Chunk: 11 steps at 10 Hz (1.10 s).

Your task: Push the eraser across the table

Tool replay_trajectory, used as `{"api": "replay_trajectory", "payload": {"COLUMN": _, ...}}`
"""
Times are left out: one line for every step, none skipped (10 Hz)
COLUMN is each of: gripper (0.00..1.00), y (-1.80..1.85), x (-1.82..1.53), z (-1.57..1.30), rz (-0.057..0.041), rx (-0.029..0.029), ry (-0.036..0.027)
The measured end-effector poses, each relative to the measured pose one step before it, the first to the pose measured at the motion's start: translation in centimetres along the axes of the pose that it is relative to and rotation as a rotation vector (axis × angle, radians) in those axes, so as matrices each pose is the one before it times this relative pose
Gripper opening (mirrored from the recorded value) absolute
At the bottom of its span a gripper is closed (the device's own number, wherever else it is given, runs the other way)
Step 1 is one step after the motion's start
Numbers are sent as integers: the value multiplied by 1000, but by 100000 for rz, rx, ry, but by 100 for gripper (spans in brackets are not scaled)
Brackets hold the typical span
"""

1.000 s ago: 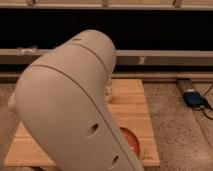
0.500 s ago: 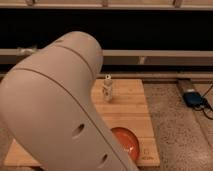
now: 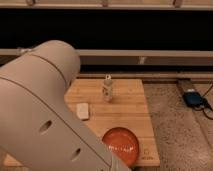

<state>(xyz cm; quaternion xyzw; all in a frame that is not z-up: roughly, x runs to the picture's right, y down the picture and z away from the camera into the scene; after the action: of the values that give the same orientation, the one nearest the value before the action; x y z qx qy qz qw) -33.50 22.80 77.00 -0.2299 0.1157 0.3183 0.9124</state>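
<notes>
We are looking down at the table, and its light wooden planks are showing on the right and in the middle. A big, pale robot arm is filling the whole left side of our view. It is covering the left part of the table, but the near left corner is showing. Small round holes are showing along the arm's side.

We are not seeing the gripper anywhere. It is somewhere out of our view, so we cannot tell if it is wide, narrow or holding something.

We are seeing the eraser. It is not hiding behind the arm.

The eraser is a plain white block lying flat on the wood, just beside the edge of the arm. A small pale bottle is standing upright near the far middle of the table, apart from the block. A round orange-red dish is sitting near the front edge, and the arm is covering its lower left side. Little white marks are showing on it.

The table is standing on a speckled floor. Off to the right, a small blue thing is lying on that floor with a dark cord running from it. Behind the table, a long pale ledge is running under a dark wall.
</notes>
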Motion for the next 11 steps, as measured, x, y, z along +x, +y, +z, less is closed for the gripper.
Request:
{"api": "replay_trajectory", "payload": {"gripper": 80, "y": -116, "x": -356, "z": 692, "rz": -25, "rx": 1187, "ry": 1387}}
{"api": "replay_trajectory", "payload": {"gripper": 80, "y": -216, "x": -263, "z": 385, "rz": 237, "rx": 749, "ry": 740}}
{"api": "replay_trajectory", "payload": {"gripper": 80, "y": -556, "x": -275, "z": 520, "rz": 996, "rx": 836, "ry": 1068}}
{"api": "replay_trajectory", "payload": {"gripper": 80, "y": -474, "x": -192, "z": 390, "rz": 940, "rx": 546, "ry": 906}}
{"api": "replay_trajectory", "payload": {"gripper": 80, "y": -357, "x": -183, "z": 283, "rz": 620, "rx": 550, "ry": 648}}
{"api": "replay_trajectory", "payload": {"gripper": 80, "y": -276, "x": -171, "z": 201, "rz": 481, "rx": 515, "ry": 468}}
{"api": "replay_trajectory", "payload": {"gripper": 80, "y": -277, "x": -156, "z": 136, "rz": 606, "rx": 320, "ry": 364}}
{"api": "replay_trajectory", "payload": {"gripper": 80, "y": -662, "x": -168, "z": 163, "rz": 1158, "rx": 492, "ry": 325}}
{"api": "replay_trajectory", "payload": {"gripper": 80, "y": -566, "x": -133, "z": 124, "rz": 1273, "rx": 315, "ry": 272}}
{"api": "replay_trajectory", "payload": {"gripper": 80, "y": -448, "x": -94, "z": 87, "rz": 954, "rx": 235, "ry": 106}}
{"api": "replay_trajectory", "payload": {"gripper": 80, "y": -957, "x": -248, "z": 50, "rz": 1970, "rx": 342, "ry": -96}}
